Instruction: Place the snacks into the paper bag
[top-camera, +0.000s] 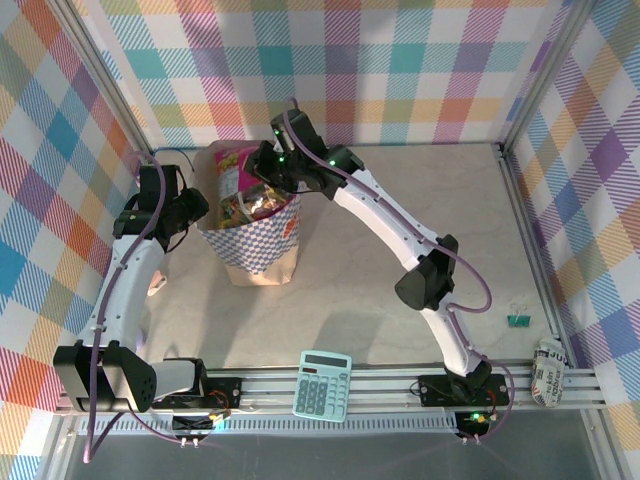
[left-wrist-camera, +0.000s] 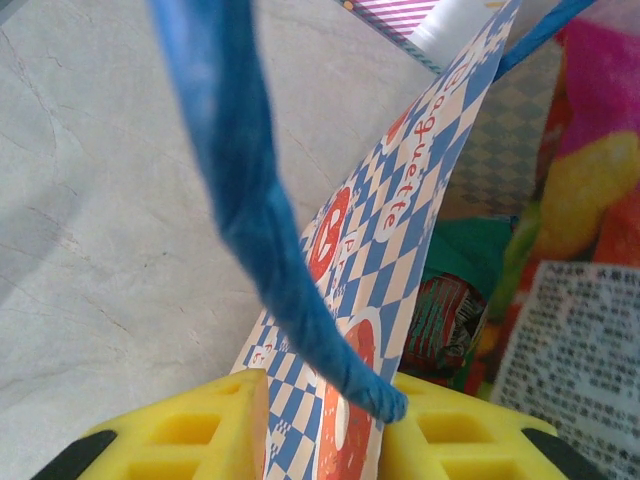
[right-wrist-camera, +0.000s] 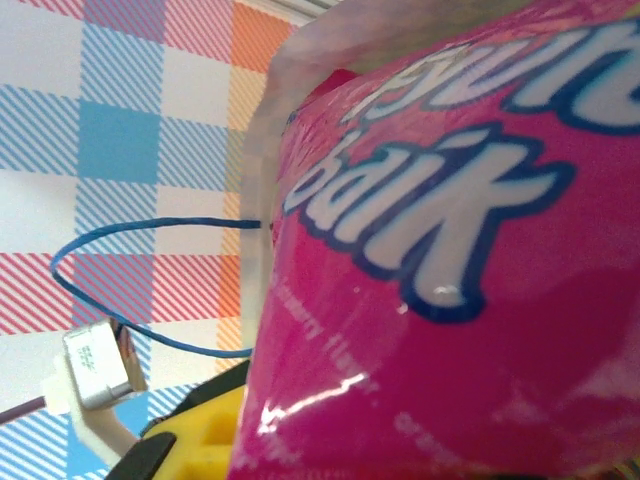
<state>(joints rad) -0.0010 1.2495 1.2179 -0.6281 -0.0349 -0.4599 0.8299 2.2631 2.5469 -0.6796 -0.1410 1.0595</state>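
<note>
The paper bag stands upright on the desk, left of centre and near the back wall, with its mouth open. The left tool is at the bag's left rim. Seen from the left wrist, its yellow fingers are partly open astride the checkered bag wall, one pad on each side. A blue cord handle rises from just beside the fingers.

Several snacks lie inside the bag. The left wrist view shows a green packet low against the inner wall, and beside it a packet with white printed text.

The right tool reaches over the bag's right rim and is clamped on the big magenta packet, which stands in the far-left part of the mouth with its upper half above the rim. From the right wrist that packet sits tight against one yellow finger, and the bag's other blue cord loop hangs to the left.

A pale teal calculator lies at the near edge between the arm bases, and a small green binder clip lies well to the right
</note>
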